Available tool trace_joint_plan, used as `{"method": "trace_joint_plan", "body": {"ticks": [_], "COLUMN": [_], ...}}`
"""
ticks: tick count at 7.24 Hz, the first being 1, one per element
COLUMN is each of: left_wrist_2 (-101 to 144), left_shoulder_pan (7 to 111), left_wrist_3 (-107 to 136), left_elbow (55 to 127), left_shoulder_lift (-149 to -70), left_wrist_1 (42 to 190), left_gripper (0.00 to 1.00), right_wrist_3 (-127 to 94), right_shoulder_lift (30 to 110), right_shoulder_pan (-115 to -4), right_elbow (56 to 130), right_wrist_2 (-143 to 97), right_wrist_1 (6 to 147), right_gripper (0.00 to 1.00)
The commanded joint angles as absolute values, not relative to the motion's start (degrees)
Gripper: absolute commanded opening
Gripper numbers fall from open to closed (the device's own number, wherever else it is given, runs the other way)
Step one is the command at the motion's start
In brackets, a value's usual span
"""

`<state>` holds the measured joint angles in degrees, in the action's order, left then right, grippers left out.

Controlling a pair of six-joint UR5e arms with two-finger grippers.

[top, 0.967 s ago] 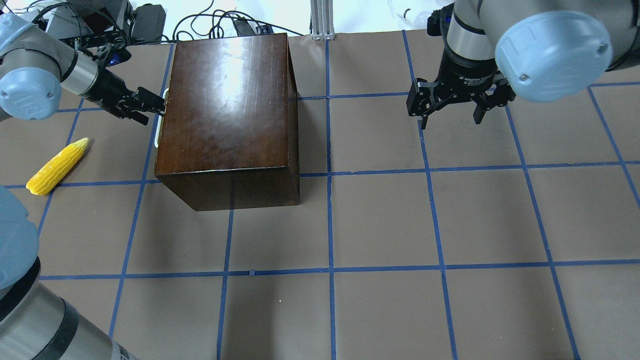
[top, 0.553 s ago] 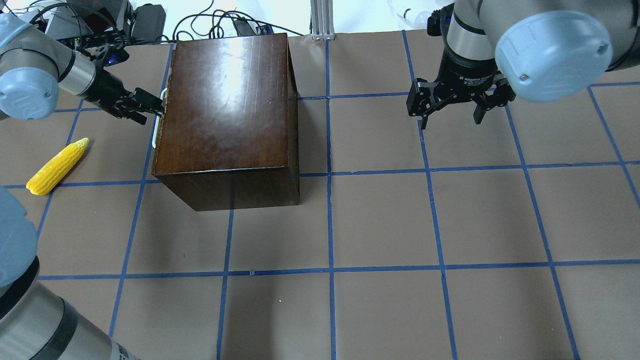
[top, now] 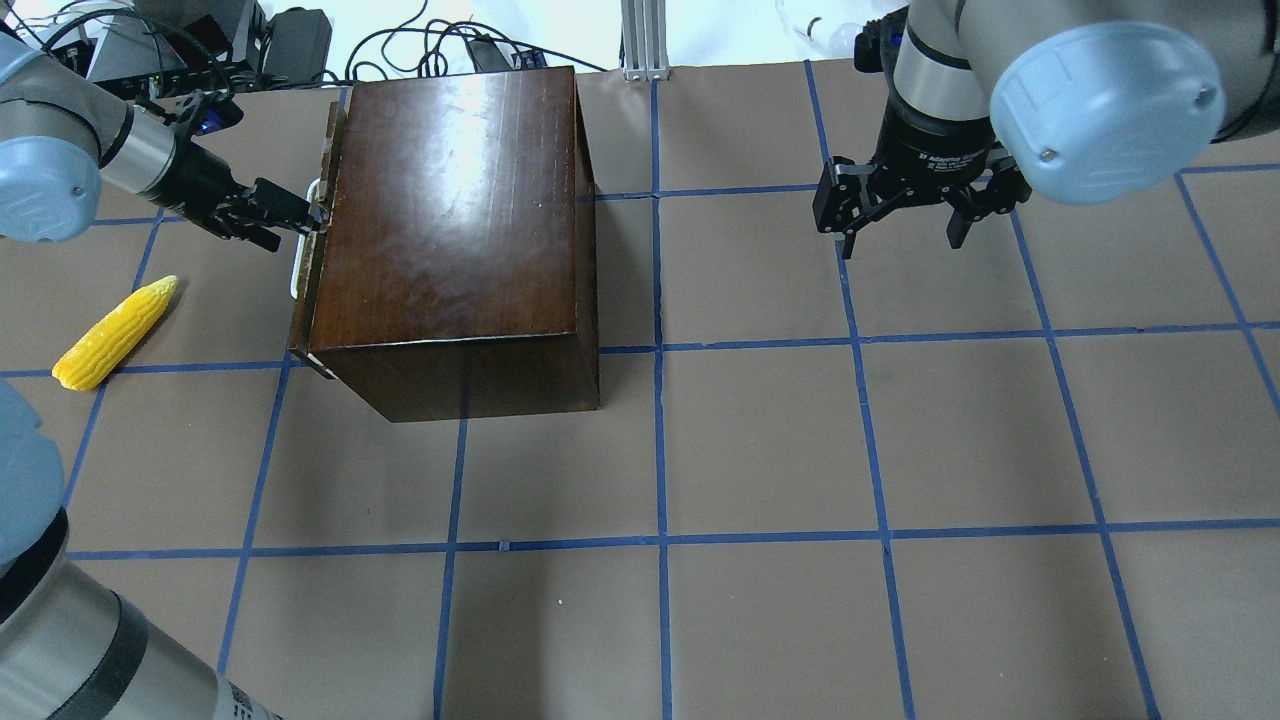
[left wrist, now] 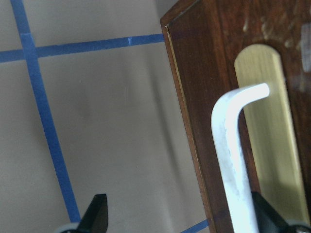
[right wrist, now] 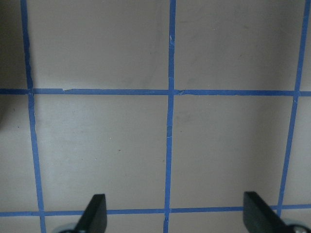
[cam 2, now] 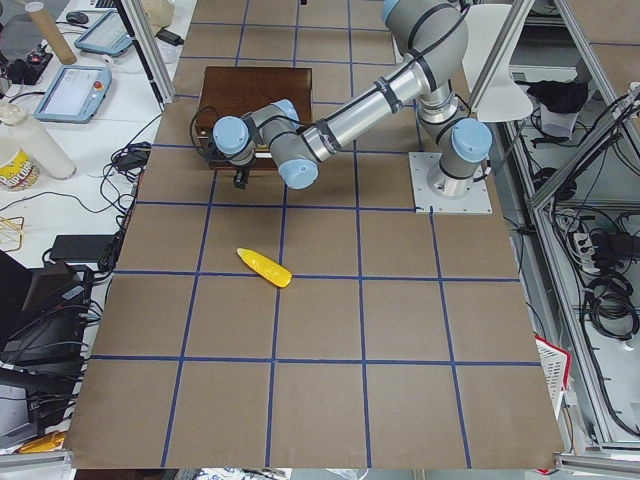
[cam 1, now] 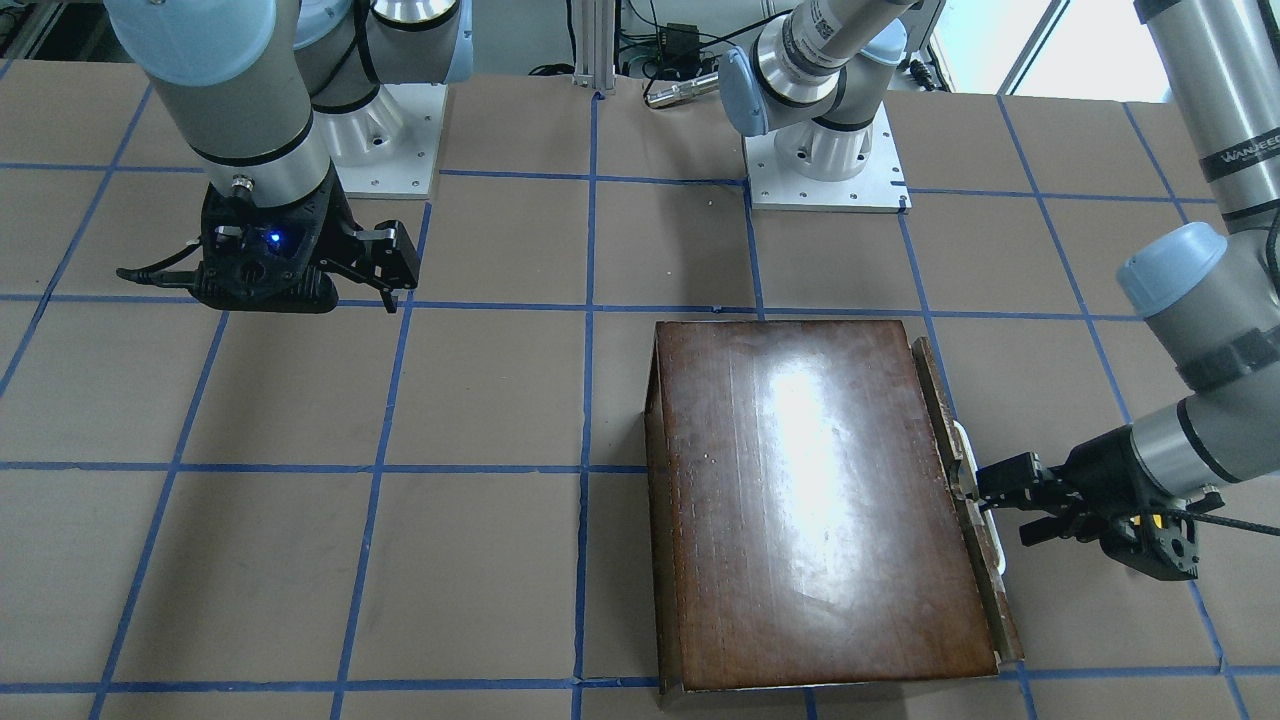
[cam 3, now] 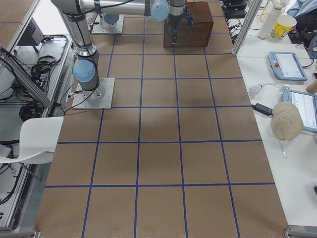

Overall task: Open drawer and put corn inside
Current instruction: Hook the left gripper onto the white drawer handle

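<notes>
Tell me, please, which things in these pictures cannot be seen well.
- Inside of the drawer: hidden under the box top in every view.
- The corn: missing in the front-facing view; the left arm seems to cover it.
- Left gripper fingers: mostly cut off by the bottom edge of the left wrist view.
- Drawer front: too small in the right side view.

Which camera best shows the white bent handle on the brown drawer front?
Left wrist view: the white bent handle appears large against the brown drawer front. Overhead and front views show a thin strip beside the left gripper; it cannot be made out in the side or right wrist views.
</notes>
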<state>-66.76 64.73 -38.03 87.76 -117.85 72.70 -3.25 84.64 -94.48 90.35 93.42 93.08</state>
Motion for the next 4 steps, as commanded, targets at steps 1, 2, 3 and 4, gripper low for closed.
{"method": "trace_joint_plan", "body": {"ticks": [1,2,3,4], "left_wrist_2": [-66.8,-66.8,-66.8,-66.8], "left_shoulder_pan": [64.34,63.99,63.81,63.11], "left_wrist_3": [-38.14,-38.41,-38.5,-38.5], "left_elbow": [87.63,87.54,87.54,87.54], "left_shoulder_lift": [-117.86,-117.86,-117.86,-117.86], "left_wrist_1": [72.77,72.77,72.86,72.86], "left_gripper": [1.0,1.0,1.0,1.0], "right_wrist_3": [-3.25,-3.25,-3.25,-3.25], "right_shoulder_lift": [84.64,84.64,84.64,84.64], "right_shoulder_pan": [-94.48,-94.48,-94.48,-94.48], "right_elbow": [90.35,90.35,90.35,90.35], "right_wrist_2": [93.43,93.43,93.43,93.43], "right_wrist_1": [93.16,93.08,93.08,93.08], "right_gripper": [1.0,1.0,1.0,1.0]}}
